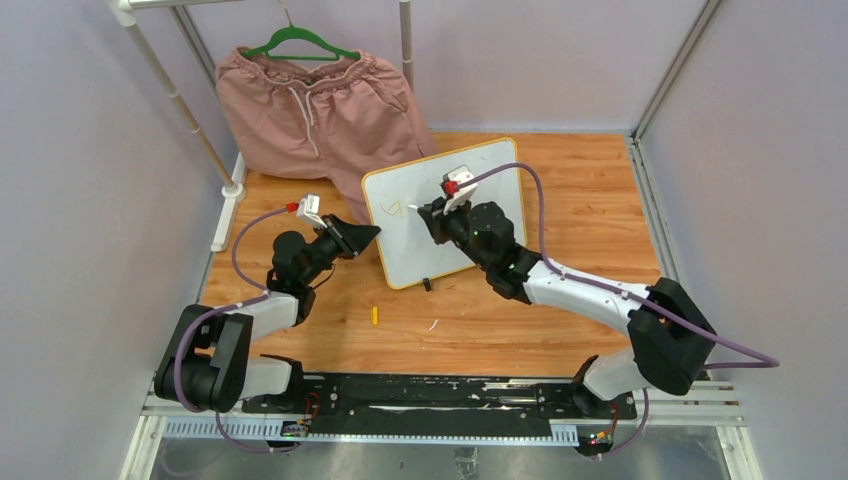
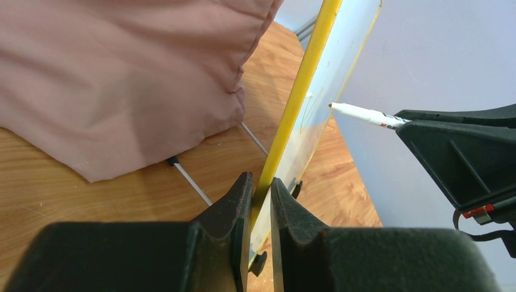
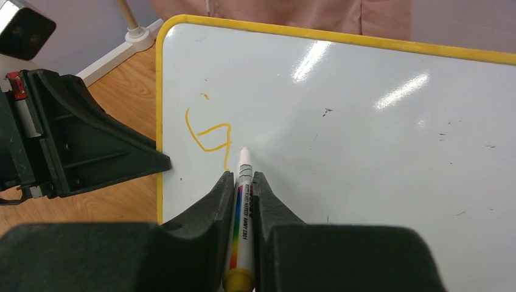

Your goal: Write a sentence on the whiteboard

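Whiteboard (image 1: pixel 405 245): stands propped at a tilt near the middle of the wooden table (image 1: pixel 590 200), its yellow frame facing the arms, two small black clip feet (image 1: pixel 426 285) at its lower edge. Behind its upper left corner hangs a pair of pink trousers (image 1: pixel 320 110) on a green hanger (image 1: pixel 300 42).

Left gripper (image 2: pixel 261 182): pressed together on the board's left yellow edge, one finger on each face, about halfway up that side.

Right gripper (image 3: pixel 243 176): pinching a white marker (image 3: pixel 242 213) with a rainbow-striped barrel. The marker lies along the fingers, nib pointing at the board's face. The nib sits just beside the writing; whether it touches the surface cannot be told.

Sentence (image 3: pixel 210 137): only a first orange squiggle and a short dash above it show, close to the board's left edge in its upper part.

On the table in front of the board lies a small yellow piece (image 1: pixel 375 316), well apart from both grippers.
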You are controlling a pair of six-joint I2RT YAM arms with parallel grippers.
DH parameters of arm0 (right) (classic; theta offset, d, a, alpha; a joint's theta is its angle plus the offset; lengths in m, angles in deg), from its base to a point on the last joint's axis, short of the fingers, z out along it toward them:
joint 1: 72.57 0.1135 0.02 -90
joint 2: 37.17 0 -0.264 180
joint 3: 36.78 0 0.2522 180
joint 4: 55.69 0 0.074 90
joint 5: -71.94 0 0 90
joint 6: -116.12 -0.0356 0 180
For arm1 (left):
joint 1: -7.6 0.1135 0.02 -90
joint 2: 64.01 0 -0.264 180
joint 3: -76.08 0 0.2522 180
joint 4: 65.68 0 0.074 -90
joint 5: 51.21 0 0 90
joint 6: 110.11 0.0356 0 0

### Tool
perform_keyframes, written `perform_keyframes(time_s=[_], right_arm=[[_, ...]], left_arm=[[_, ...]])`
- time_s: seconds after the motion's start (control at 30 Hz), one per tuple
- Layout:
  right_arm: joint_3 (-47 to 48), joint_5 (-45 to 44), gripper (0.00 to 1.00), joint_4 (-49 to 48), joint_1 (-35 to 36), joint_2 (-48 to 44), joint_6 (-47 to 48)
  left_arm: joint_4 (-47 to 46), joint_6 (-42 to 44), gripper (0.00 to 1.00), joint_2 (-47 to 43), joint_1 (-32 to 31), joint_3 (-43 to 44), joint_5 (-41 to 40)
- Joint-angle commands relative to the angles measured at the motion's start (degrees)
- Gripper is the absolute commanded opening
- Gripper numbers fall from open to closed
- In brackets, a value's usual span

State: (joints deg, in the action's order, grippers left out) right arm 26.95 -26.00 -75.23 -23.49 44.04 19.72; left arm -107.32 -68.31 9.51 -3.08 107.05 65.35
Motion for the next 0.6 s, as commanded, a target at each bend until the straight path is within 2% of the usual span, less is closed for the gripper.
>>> perform_keyframes(time_s=[0.0, 0.57], right_arm=[[2.7, -1.6, 0.00, -2.1, -1.2, 1.3, 0.5], [4.1, -0.3, 0.00, -3.4, -1.4, 3.9, -0.3]], left_arm=[[-1.3, 0.6, 0.00, -1.1, 0.1, -0.6, 0.4], [-1.1, 0.7, 0.00, -1.1, 0.1, -0.4, 0.4]])
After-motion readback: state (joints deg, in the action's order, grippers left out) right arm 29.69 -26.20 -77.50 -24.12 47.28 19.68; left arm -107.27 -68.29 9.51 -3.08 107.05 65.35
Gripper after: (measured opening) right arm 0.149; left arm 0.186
